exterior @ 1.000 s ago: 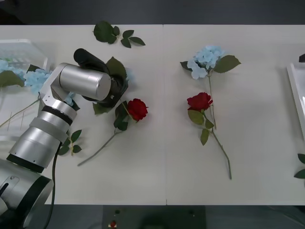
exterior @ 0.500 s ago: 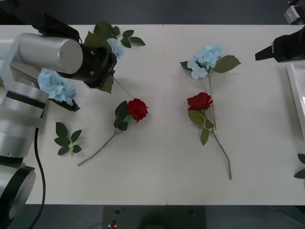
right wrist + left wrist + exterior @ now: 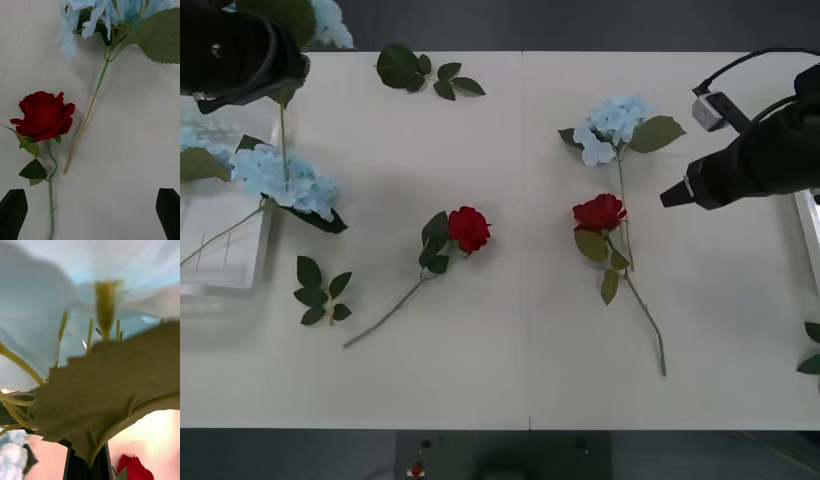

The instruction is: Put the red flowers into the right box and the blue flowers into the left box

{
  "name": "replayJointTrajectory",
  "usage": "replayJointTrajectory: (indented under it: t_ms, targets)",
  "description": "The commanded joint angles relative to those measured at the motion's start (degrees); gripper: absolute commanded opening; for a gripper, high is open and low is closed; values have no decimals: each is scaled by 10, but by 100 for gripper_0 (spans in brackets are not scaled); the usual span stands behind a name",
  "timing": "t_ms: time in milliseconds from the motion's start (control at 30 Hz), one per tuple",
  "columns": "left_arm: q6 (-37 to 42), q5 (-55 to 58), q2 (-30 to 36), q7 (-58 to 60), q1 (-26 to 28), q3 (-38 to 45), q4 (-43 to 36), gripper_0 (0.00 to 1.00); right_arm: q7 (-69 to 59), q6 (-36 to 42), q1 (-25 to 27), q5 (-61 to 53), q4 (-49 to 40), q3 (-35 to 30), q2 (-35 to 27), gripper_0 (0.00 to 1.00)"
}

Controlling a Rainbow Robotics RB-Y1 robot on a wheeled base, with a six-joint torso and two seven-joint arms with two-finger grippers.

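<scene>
L gripper [image 3: 275, 75] has swung up and back since 0.5 s ago, from beside the leaf sprig at the table's far edge to the far L corner, right over the left box [image 3: 220, 270]. It's carrying a blue flower [image 3: 330, 22]: head high at the frame top, stem [image 3: 282, 135] hanging down toward the crate. In the L wrist view the fingers [image 3: 88, 465] sit nearly together on the stem, with pale petals and a big green leaf [image 3: 112, 390] close over the lens. So judged mid-delivery; release into the crate comes next.

R gripper [image 3: 672, 197] has come in from the far R edge and now hovers just R of the centre pair of flowers, jaws wide apart, holding nothing. R wrist view looks down on the red rose [image 3: 43, 116] and the hydrangea stem [image 3: 84, 123] beside it. Likely lining up a pick of the rose for the right box [image 3: 802, 215], whose rim peeks in at the R edge.

Relative to the left box:
- 2 blue heads [image 3: 285, 180] already lie across its middle, one spilling over the R rim onto the table.
- 2nd red rose [image 3: 468, 228] lies well R of it, untouched.
- Centre blue hydrangea [image 3: 610, 125] is farther R, fluffy pale cluster, one large leaf, long thin stem.
- Loose sprig [image 3: 320, 292] sits just near-R of the crate.
</scene>
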Motion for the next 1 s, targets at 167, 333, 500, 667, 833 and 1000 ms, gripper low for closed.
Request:
replayJointTrajectory:
  t_ms: [167, 333, 500, 667, 833, 1000]
  targets:
    - [-70, 73, 142, -164, 1, 9, 26, 0, -101, 75, 14, 122, -76, -7, 49, 100]
    - [-113, 72, 215, -210, 57, 9, 29, 0, -123, 105, 37, 183, -102, -2, 74, 100]
    - [-164, 24, 270, -241, 144, 12, 31, 0, -132, 99, 57, 244, -119, 33, 83, 100]
    - [-238, -42, 271, -240, 231, 16, 40, 0, -148, 53, 70, 298, -117, 80, 84, 100]
    - [-296, -47, 258, -250, 260, 15, 105, 0, -203, 2, 73, 347, -117, 136, 85, 100]
    - [-300, -51, 236, -254, 259, 15, 144, 0, -226, -16, 76, 373, -117, 156, 85, 100]
